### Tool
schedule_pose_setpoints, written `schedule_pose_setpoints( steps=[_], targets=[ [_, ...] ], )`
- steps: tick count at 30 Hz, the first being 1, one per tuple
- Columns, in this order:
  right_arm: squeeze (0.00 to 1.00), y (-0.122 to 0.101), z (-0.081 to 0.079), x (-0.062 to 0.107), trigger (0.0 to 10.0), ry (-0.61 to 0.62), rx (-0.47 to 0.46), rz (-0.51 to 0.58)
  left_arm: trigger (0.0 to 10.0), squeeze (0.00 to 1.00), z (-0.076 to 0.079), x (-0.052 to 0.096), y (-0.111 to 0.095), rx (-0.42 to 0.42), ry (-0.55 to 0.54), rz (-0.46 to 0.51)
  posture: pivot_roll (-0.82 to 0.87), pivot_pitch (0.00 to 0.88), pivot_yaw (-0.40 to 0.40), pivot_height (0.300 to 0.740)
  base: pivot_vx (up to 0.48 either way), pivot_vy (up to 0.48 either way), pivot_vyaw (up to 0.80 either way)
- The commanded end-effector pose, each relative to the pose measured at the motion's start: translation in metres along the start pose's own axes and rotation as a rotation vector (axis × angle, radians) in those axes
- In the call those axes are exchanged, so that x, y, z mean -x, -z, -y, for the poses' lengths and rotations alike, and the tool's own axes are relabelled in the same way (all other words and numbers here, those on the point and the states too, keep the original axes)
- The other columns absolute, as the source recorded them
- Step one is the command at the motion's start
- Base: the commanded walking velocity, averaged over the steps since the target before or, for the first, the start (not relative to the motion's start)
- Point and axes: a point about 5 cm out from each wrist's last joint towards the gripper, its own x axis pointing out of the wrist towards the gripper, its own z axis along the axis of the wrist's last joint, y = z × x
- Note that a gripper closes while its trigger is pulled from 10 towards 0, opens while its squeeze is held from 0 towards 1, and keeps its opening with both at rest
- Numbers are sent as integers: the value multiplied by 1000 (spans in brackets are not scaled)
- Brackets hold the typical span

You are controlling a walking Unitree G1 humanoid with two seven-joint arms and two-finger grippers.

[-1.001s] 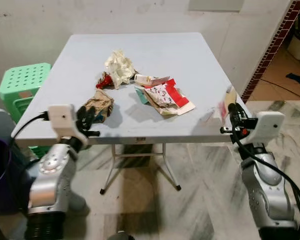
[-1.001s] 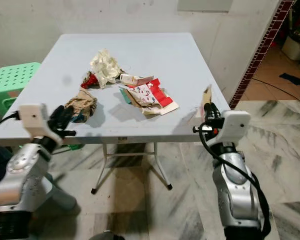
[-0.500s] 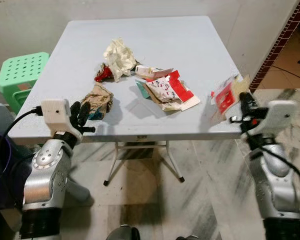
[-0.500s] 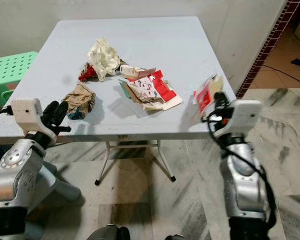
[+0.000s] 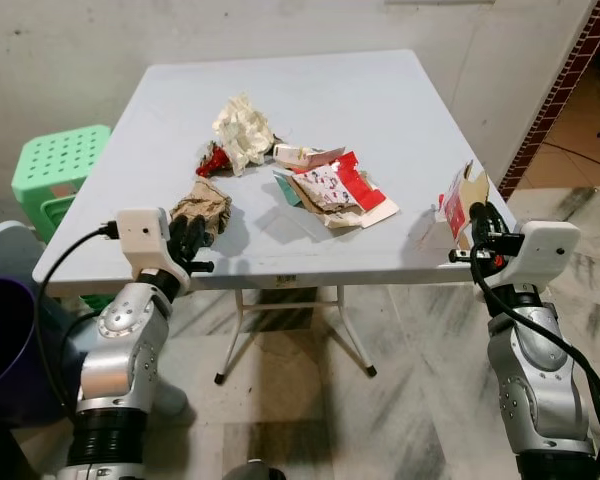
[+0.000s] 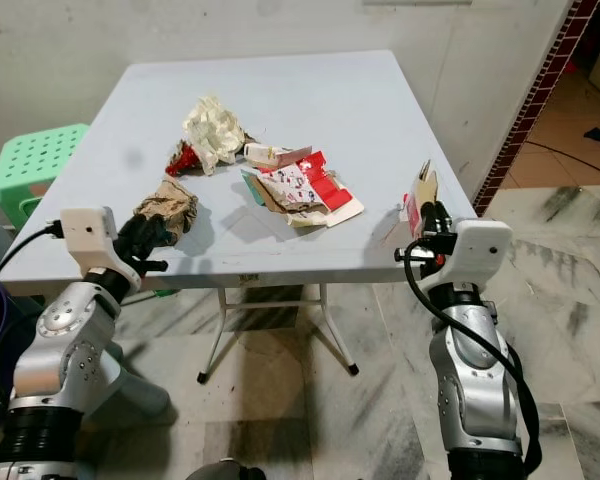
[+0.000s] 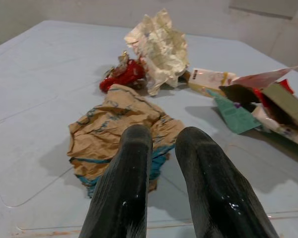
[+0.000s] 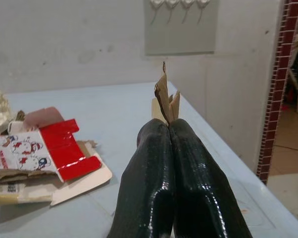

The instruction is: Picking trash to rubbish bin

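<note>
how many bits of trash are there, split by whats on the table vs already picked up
On the table: 4 – white crumpled paper, red wrapper, brown paper bag, flattened red and white carton pile
Held by an end effector: 1 – cardboard scrap, in the right end effector
Total: 5
</note>
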Motion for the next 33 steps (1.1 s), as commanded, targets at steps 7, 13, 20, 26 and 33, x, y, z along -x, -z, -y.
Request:
schedule_pose_setpoints(
  steps=[7,13,20,26,33],
  targets=[
    [0,7,4,7,10000,33,4,-12,10000,0,-4,-8,0,-5,2,3,50,0,83,715,0,165,0],
    [0,10,3,10,10000,33,9,-24,10000,0,-2,-11,-1,-5,9,9,47,0,82,715,0,363,0],
    [0,13,0,12,10000,27,6,-32,10000,0,-2,-11,2,-8,19,7,50,0,80,715,0,420,0],
    [0,14,-2,12,10000,23,6,-36,10000,0,-3,-11,1,-15,18,12,55,0,82,715,0,209,0],
    [0,14,-5,10,10000,12,14,-36,10000,0,0,-12,3,-44,27,-5,58,0,85,715,0,0,0]
  ],
)
